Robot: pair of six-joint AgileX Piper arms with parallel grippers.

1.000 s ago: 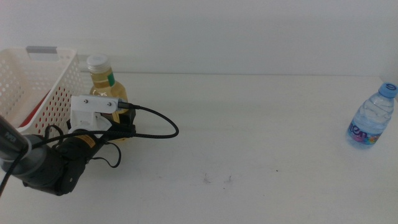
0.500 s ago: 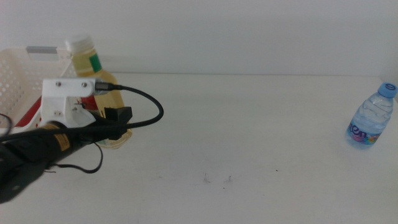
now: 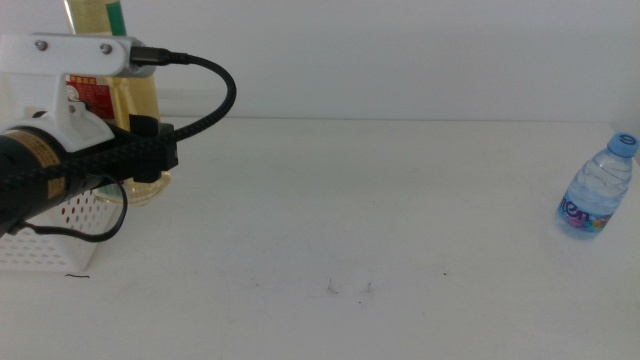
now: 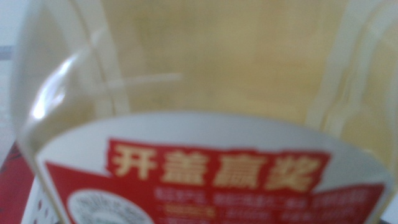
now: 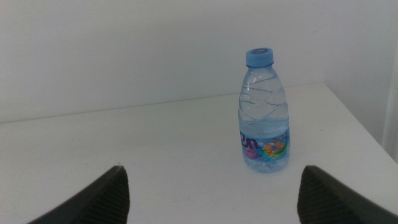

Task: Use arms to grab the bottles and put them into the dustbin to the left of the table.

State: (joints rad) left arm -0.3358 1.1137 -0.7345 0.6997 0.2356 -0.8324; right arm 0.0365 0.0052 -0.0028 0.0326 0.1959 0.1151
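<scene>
White table (image 3: 400,220): left gripper (image 3: 145,150) clamps yellow bottle (image 3: 125,100), lifted by dustbin (image 3: 45,235). Right gripper (image 5: 211,193) spread wide, water bottle (image 5: 263,112) ahead. Left wrist view: bottle and label.

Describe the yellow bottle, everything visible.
The yellow bottle is clear plastic filled with yellow liquid, with a red and white label bearing yellow characters and a green strip near its neck. It is upright, lifted off the table, gripped by the left gripper beside the dustbin. Its cap is out of frame.
</scene>
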